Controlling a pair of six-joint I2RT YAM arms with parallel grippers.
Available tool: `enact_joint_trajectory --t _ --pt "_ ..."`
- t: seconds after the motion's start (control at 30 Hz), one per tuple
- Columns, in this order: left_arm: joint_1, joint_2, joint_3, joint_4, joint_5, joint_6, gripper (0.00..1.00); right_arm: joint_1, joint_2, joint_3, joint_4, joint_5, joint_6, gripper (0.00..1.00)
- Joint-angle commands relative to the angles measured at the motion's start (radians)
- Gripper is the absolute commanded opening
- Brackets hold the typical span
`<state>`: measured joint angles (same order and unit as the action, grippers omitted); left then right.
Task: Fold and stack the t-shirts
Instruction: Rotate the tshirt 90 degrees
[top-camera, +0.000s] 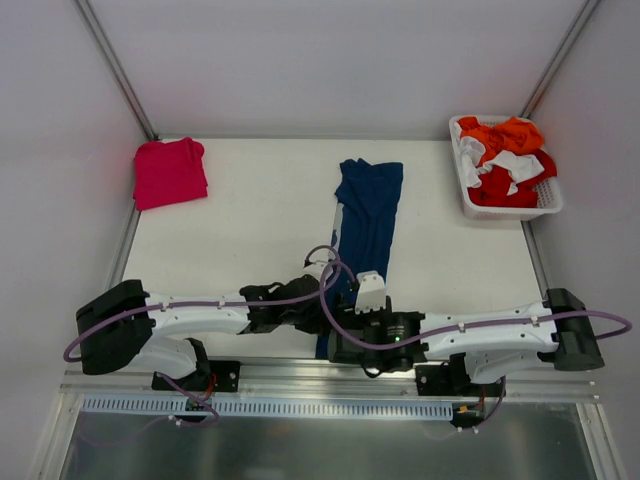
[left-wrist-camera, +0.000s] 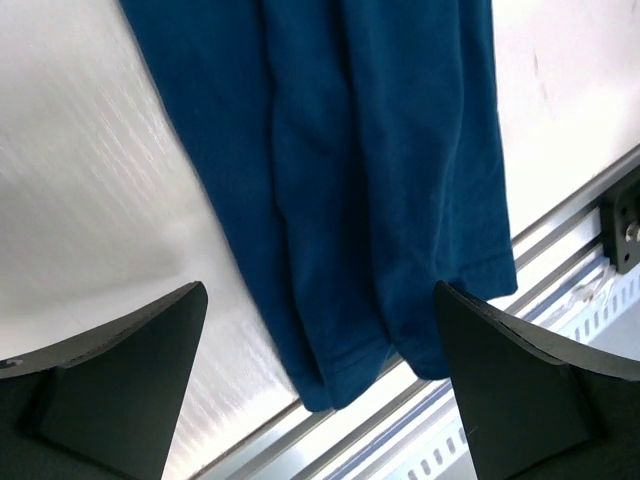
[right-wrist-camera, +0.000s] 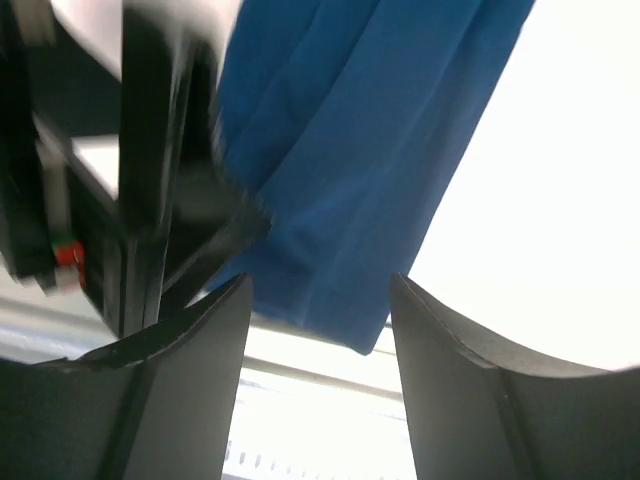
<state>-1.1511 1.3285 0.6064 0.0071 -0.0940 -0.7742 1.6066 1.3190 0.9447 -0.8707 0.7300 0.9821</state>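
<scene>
Both jaws open above the navy t-shirt (left-wrist-camera: 370, 200).

Two cloth t-shirts are lying out, one dark navy blue t-shirt (top-camera: 368, 215) and one pinkish-red t-shirt (top-camera: 169, 172), with one white plastic basket (top-camera: 505, 210).

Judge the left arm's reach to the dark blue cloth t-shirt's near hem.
Likely yes: the left gripper hangs open above the dark blue t-shirt, at its hem, nothing between; the right gripper crowds close.
</scene>
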Motion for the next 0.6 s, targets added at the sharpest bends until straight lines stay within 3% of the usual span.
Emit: enact_joint_trajectory --t 0.0,0.23,0.43,0.57 --pt "-0.002 0.003 0.009 -0.048 0.048 0.0 0.98 -0.017 -0.079 -0.018 -0.033 0.1 -0.011 0.61" --pt "-0.015 -0.003 0.024 -0.053 0.03 -0.01 0.98 -0.027 -0.072 -0.049 -0.022 0.072 0.003 0.63" --pt "-0.013 -0.153 0.046 -0.286 -0.242 -0.023 0.98 -0.027 -0.008 -0.05 0.085 0.01 -0.043 0.64" --pt "-0.013 -0.28 0.006 -0.332 -0.349 -0.088 0.95 -0.025 0.037 -0.005 0.128 -0.004 -0.086 0.64"
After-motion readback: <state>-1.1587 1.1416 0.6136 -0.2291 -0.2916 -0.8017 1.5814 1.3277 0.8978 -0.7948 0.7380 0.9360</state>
